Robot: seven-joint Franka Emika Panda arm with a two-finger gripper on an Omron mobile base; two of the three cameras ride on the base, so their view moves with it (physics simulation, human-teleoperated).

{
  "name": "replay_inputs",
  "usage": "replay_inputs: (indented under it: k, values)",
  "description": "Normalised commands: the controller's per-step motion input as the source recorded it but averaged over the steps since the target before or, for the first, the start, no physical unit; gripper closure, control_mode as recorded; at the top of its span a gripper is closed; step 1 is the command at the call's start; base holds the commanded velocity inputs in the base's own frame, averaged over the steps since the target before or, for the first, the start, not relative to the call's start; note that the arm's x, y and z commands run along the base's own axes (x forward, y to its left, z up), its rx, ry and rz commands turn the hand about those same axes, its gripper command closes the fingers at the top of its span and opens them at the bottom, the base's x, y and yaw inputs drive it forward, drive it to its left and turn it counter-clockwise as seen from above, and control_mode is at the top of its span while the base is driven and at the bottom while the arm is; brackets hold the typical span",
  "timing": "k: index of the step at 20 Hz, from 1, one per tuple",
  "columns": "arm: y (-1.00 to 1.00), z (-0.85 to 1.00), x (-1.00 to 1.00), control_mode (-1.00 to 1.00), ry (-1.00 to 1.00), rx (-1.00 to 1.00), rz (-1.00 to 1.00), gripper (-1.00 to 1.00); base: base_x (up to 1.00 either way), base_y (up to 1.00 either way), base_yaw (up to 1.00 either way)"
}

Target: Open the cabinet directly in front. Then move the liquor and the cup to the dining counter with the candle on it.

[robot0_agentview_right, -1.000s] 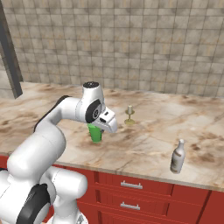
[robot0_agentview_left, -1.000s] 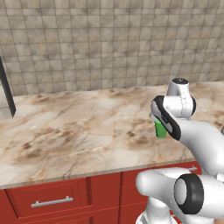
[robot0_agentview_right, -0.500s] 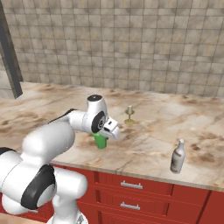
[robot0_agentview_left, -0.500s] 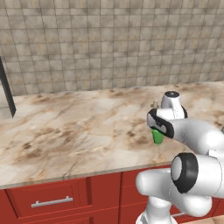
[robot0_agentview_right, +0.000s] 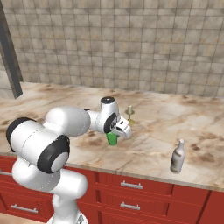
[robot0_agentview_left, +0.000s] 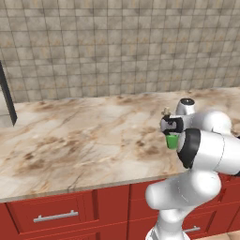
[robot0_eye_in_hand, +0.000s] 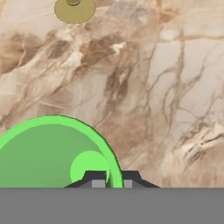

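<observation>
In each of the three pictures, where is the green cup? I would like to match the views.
Left base view: the cup is right of centre, under the gripper, over the dining counter.
Right base view: the cup is at centre, below the wrist.
Hand view: the cup is at lower left, seen from above, its rim between the fingertips.
Shared landmark: the candle, close beyond the cup.

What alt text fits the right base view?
A white robot arm reaches over a marble counter, its gripper shut on the rim of a small green cup held just above the surface. A thin candle on a brassy holder stands just behind the cup, and a pale bottle stands to the right near the counter's front edge, above red drawers.
</observation>
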Motion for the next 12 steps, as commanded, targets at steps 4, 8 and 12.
replay_inputs:
  k: [4,8,12]
  values:
    - [-0.24,-0.04,0.21,-1.00,-0.04,0.03,0.00,1.00,0.00,0.00,0.00]
    - [-0.05,-0.01,0.00,-1.00,0.00,0.08,0.00,1.00,0.00,0.00,0.00]
    - [0.00,0.00,0.00,-1.00,0.00,0.04,0.00,-1.00,0.00,0.00,0.00]
